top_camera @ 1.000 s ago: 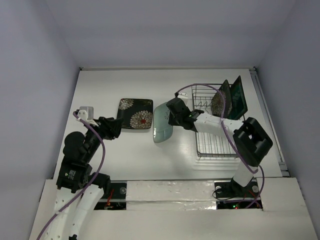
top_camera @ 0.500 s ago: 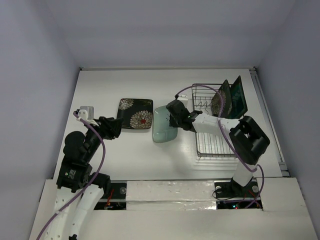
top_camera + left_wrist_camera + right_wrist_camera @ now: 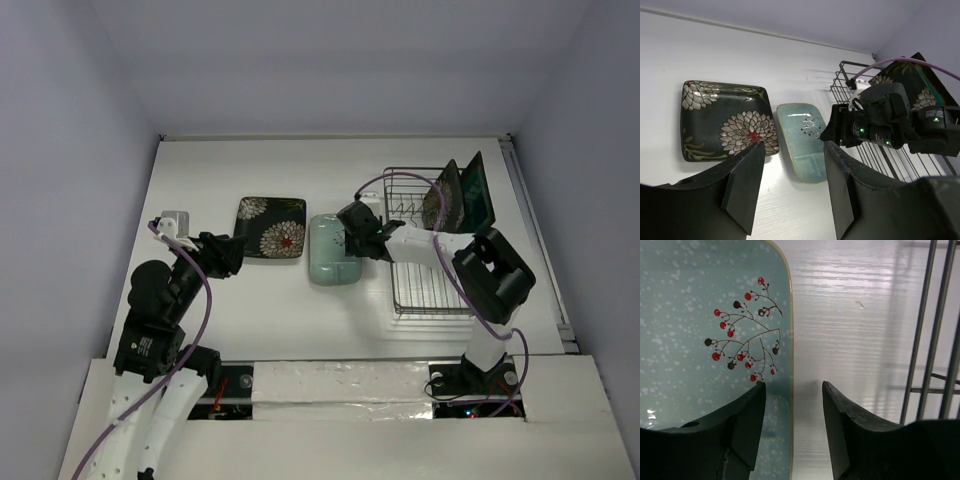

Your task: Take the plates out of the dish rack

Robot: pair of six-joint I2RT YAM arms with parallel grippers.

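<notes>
Mint plate (image 3: 690,300) lies flat, your right gripper (image 3: 792,386) released astride its rim; left gripper (image 3: 794,147) gapes empty. Back off, then go to the rack (image 3: 430,290).

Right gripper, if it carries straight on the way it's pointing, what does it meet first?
Probably the rim of the pale mint-green oblong plate: the right gripper straddles it with open jaws, white table alongside. Depth is unclear.

I read a white table (image 3: 230,170) with three things resting directly on it. A dark flowered plate (image 3: 271,227) lies flat left of centre, with a mint-green plate (image 3: 330,250) flat just beside it on the right. The wire dish rack (image 3: 430,290) stands further right, near the green one.
</notes>
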